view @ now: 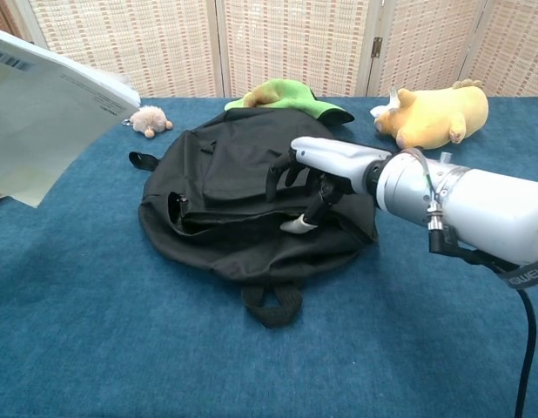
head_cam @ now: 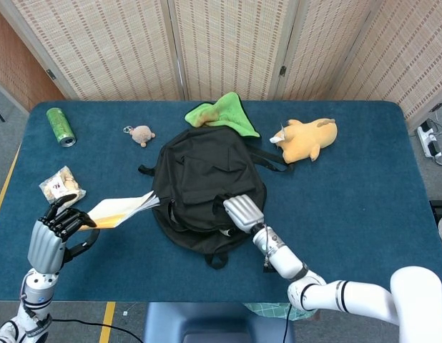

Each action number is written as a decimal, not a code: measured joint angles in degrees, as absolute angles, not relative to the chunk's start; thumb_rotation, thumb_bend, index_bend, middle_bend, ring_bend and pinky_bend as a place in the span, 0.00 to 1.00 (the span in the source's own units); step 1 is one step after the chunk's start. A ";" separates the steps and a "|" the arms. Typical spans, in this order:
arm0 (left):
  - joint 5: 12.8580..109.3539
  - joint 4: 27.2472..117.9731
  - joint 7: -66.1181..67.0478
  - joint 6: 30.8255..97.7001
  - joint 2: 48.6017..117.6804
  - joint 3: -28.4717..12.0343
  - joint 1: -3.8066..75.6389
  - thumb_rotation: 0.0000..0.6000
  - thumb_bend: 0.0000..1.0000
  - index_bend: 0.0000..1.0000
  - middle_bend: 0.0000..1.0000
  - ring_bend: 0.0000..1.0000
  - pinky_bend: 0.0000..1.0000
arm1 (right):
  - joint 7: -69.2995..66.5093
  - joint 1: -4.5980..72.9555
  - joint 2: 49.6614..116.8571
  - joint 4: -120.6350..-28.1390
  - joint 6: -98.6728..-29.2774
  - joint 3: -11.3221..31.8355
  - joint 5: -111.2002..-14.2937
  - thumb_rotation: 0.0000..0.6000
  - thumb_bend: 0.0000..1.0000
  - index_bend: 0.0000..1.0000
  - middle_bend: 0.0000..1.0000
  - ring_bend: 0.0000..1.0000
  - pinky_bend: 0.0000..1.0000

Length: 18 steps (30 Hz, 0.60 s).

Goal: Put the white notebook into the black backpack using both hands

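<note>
The black backpack (head_cam: pixel 203 175) (view: pixel 234 187) lies flat in the middle of the blue table. My right hand (head_cam: pixel 241 212) (view: pixel 319 178) rests on its near right part, fingers curled over the top layer and thumb under the edge, gripping the fabric. A dark gap along the zip (view: pixel 178 205) shows at the backpack's left side. My left hand (head_cam: pixel 55 232) holds the white notebook (head_cam: pixel 122 210) (view: pixel 44 122) by its near end, above the table, left of the backpack. The notebook's far edge points at the backpack's left side.
A green can (head_cam: pixel 61 126) and a snack bag (head_cam: pixel 61 186) lie at the left. A small plush keychain (head_cam: pixel 141 134), a green cloth (head_cam: pixel 221 112) and a yellow plush toy (head_cam: pixel 307 139) lie behind the backpack. A carry loop (view: pixel 271 302) sticks out at the front.
</note>
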<state>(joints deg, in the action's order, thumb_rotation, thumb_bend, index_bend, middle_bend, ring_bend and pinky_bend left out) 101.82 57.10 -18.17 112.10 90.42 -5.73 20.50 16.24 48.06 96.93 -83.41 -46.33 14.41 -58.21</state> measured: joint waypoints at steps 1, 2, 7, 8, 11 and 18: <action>101.85 57.13 -18.13 112.11 90.36 -5.73 20.52 1.00 0.53 0.70 0.68 0.58 0.30 | 16.06 48.11 96.66 -83.83 -46.32 14.48 -58.04 1.00 0.33 0.44 0.28 0.24 0.32; 101.89 57.16 -18.09 112.13 90.32 -5.72 20.54 1.00 0.53 0.70 0.68 0.58 0.30 | 15.94 48.14 96.41 -84.19 -46.28 14.52 -57.89 1.00 0.33 0.44 0.28 0.24 0.32; 101.93 57.27 -18.02 112.13 90.31 -5.66 20.55 1.00 0.53 0.70 0.68 0.58 0.30 | 15.91 48.53 94.74 -86.48 -45.91 14.44 -56.43 1.00 0.33 0.44 0.28 0.25 0.32; 101.92 57.25 -18.02 112.14 90.33 -5.65 20.55 1.00 0.53 0.70 0.68 0.58 0.30 | 15.94 48.61 94.53 -86.78 -45.89 14.42 -56.12 1.00 0.33 0.44 0.28 0.25 0.32; 101.90 57.18 -18.06 112.16 90.37 -5.67 20.56 1.00 0.53 0.70 0.68 0.58 0.30 | 15.74 48.87 94.04 -87.71 -45.72 14.38 -55.16 1.00 0.33 0.44 0.28 0.25 0.32; 101.77 57.00 -18.23 112.17 90.40 -5.76 20.61 1.00 0.53 0.70 0.68 0.58 0.30 | 14.84 49.56 93.65 -89.01 -45.61 14.09 -54.59 1.00 0.33 0.44 0.28 0.25 0.32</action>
